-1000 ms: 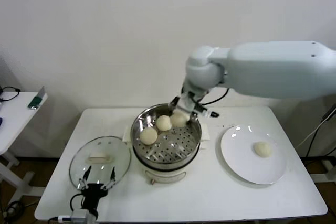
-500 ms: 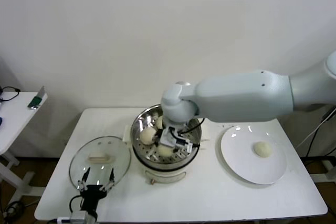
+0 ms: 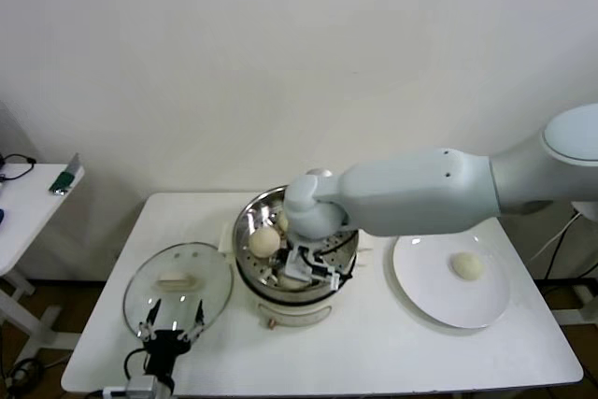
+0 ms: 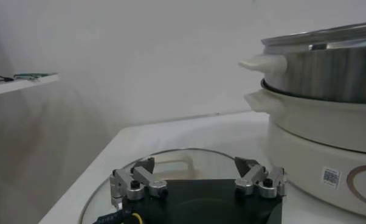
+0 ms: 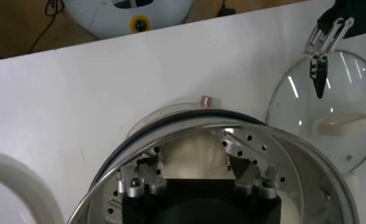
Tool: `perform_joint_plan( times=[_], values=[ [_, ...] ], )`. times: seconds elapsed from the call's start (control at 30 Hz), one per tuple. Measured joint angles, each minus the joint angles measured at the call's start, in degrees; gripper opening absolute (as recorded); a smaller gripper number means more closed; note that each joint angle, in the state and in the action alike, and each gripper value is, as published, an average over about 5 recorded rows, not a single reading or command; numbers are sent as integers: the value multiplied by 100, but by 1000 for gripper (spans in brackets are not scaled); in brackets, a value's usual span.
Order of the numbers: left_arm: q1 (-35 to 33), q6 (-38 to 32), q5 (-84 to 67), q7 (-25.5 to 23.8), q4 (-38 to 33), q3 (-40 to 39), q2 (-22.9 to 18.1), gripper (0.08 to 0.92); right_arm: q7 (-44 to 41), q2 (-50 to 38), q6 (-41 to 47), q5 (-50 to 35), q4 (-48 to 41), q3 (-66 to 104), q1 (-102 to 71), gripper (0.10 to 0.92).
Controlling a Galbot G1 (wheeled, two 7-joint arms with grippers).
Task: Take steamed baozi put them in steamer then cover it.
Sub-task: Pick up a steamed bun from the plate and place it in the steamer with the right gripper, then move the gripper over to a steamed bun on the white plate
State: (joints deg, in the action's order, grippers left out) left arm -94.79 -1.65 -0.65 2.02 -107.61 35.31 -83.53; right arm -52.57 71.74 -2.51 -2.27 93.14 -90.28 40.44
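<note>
The steamer (image 3: 249, 220) stands mid-table on its white base. My right gripper (image 3: 301, 268) is low inside its front part, open around a baozi (image 5: 194, 159) that sits between its fingers (image 5: 155, 165) on the perforated tray. Another baozi (image 3: 264, 241) lies on the tray's left, and a third is mostly hidden behind the arm. One baozi (image 3: 467, 266) lies on the white plate (image 3: 439, 301). The glass cover (image 3: 177, 277) lies flat on the table left of the steamer. My left gripper (image 3: 171, 317) hovers open over the cover's near edge (image 4: 171, 161).
The steamer's wall (image 4: 329, 73) rises close to the right of my left gripper (image 4: 195, 167). A small side table (image 3: 28, 203) with a green item stands off the table's left. The table's front edge is near the cover.
My right arm has swung from the steamer's far rim down into its front part with the baozi, and has sunk a little lower since. The left arm has not moved.
</note>
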Motion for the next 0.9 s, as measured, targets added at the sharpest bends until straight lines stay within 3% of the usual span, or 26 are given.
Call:
perform_joint_plan(
  times=[0.4,0.67,0.9],
  values=[
    [13,5,68,-9,-39,-37,9,823,-310,-524,-367,-724,-508,96,612,823],
    [27,-7,52,-14,-24,-34,76,823,-669,-1511,-314,-1541,-1201,-470,1076,823],
    [67,-6,51,-30,9,-21,89,823,-784,-2549,-229,-1667,-1914,-597,764,823]
  ],
)
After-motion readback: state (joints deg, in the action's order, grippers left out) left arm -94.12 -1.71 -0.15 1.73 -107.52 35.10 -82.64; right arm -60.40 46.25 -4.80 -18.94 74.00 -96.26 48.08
